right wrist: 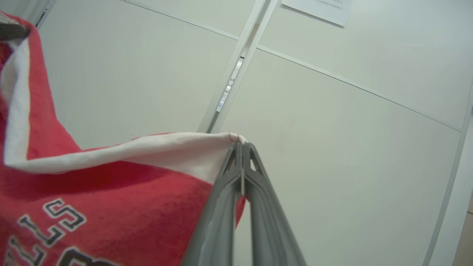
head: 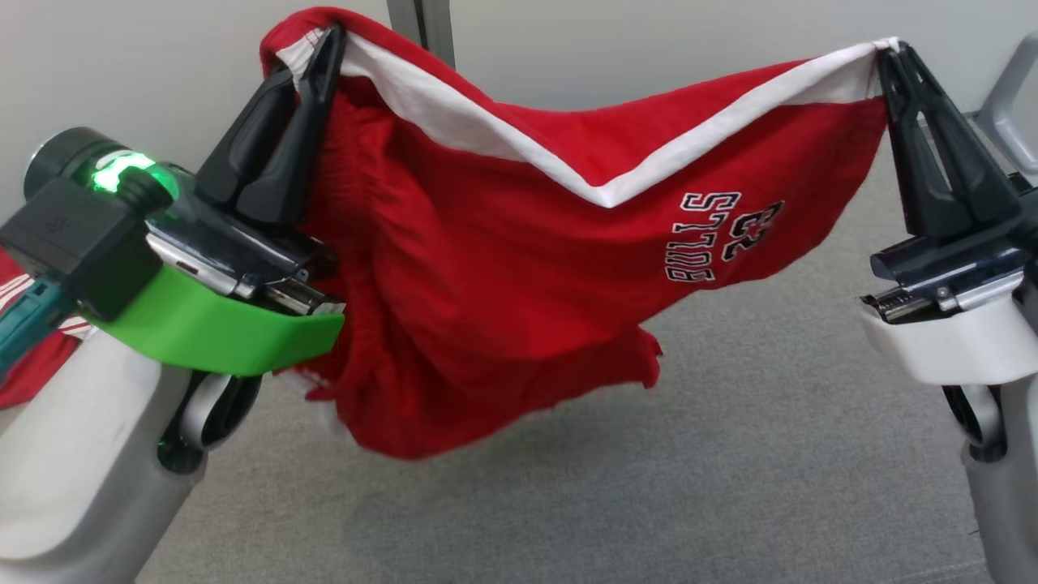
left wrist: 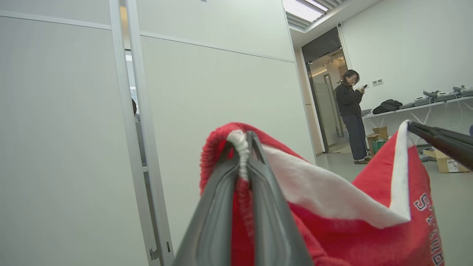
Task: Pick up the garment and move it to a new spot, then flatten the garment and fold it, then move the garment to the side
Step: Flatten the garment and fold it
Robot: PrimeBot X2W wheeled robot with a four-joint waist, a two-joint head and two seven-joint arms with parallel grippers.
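Observation:
The garment [head: 503, 268], red shorts with a white hem band and black-and-white lettering, hangs in the air above the grey carpet, stretched between both arms and sagging in the middle. My left gripper [head: 324, 40] is shut on its upper left corner, where the cloth bunches over the fingertips. My right gripper [head: 888, 50] is shut on the white-edged upper right corner. In the left wrist view the left gripper [left wrist: 244, 142] pinches the white seam of the garment [left wrist: 351, 221]. In the right wrist view the right gripper [right wrist: 242, 146] clamps the hem tip of the garment [right wrist: 111, 207].
Grey carpet [head: 649, 487] lies below the hanging cloth. A pale partition wall [head: 608, 40] with a metal post [head: 422, 24] stands close behind. More red-and-white cloth [head: 32, 357] lies at the far left. A person [left wrist: 351, 114] stands by a doorway, near a bench [left wrist: 417, 107] with gear.

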